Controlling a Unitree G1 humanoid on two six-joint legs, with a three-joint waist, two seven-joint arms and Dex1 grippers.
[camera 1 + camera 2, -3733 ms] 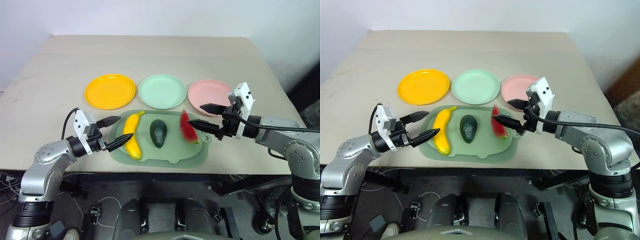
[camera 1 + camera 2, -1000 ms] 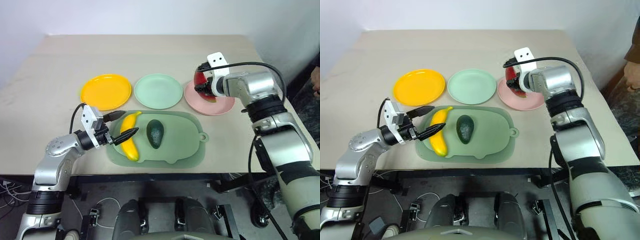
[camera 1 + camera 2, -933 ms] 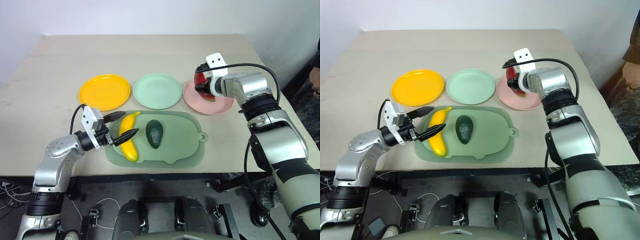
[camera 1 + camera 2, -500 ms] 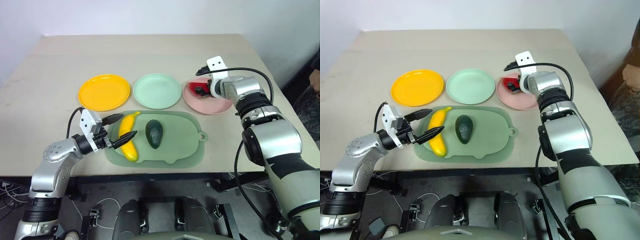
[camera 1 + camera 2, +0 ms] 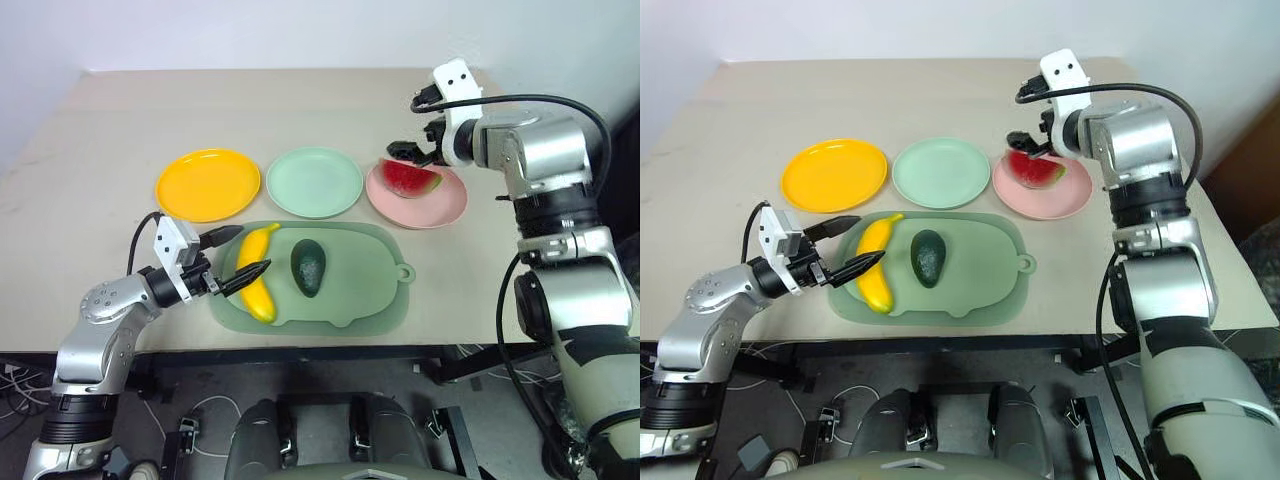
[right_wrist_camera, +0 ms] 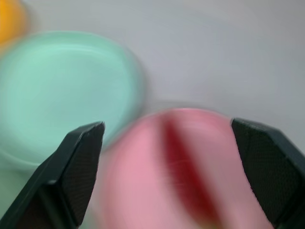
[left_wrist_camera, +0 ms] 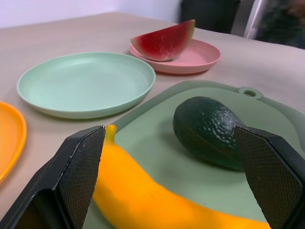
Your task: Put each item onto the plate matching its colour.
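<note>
The red watermelon wedge (image 5: 410,180) lies on the pink plate (image 5: 445,207). My right gripper (image 5: 408,125) hovers open just above the wedge, holding nothing. The yellow banana (image 5: 255,282) and the dark green avocado (image 5: 308,267) lie side by side on a pale green tray (image 5: 370,290). My left gripper (image 5: 254,248) is open near the table's front left, one finger on each side of the banana (image 7: 157,205), with the avocado (image 7: 209,131) just beyond. The yellow plate (image 5: 207,184) and the mint green plate (image 5: 314,181) hold nothing.
The three plates stand in a row behind the tray, near the middle of the beige table (image 5: 300,110). The tray sits close to the table's front edge. Bare tabletop lies behind the plates and at the left.
My right gripper has opened and let go of the watermelon wedge, which now lies on the pink plate. The gripper has since risen and drawn back. My left gripper has stayed put.
</note>
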